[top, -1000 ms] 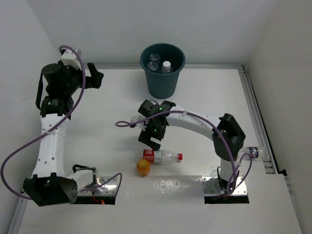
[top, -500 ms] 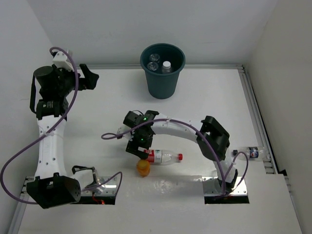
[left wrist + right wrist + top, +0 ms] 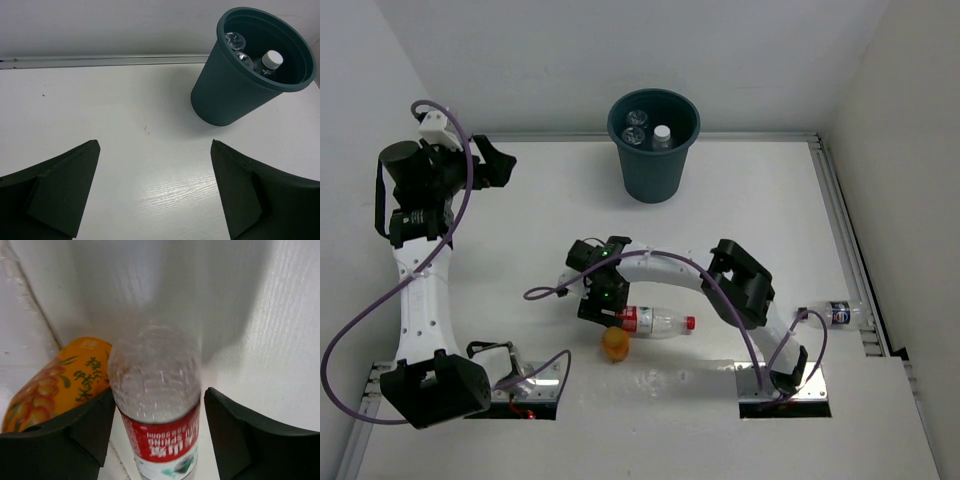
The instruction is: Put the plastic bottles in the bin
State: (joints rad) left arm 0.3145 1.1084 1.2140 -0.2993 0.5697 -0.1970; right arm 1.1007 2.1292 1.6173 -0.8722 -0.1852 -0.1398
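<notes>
A clear bottle with a red label and red cap (image 3: 655,321) lies on the table, and a stubby orange bottle (image 3: 614,344) lies just in front of its base. My right gripper (image 3: 612,312) is open and straddles the base end of the red-label bottle (image 3: 156,390). The left finger (image 3: 82,432) is against it, between it and the orange bottle (image 3: 52,382). The right finger (image 3: 242,437) stands a little apart. A blue-label bottle (image 3: 838,313) lies at the right edge. The dark teal bin (image 3: 653,150) stands at the back and holds three bottles (image 3: 271,60). My left gripper (image 3: 498,165) is open and empty, far left of the bin (image 3: 235,97).
A raised metal rail (image 3: 845,240) runs along the table's right edge, and white walls close in the back and sides. A purple cable (image 3: 552,290) loops out from the right wrist over the table.
My right gripper has moved left and toward the near edge, down onto the base end of the red-label bottle. My left arm has drawn back a little to the left.
</notes>
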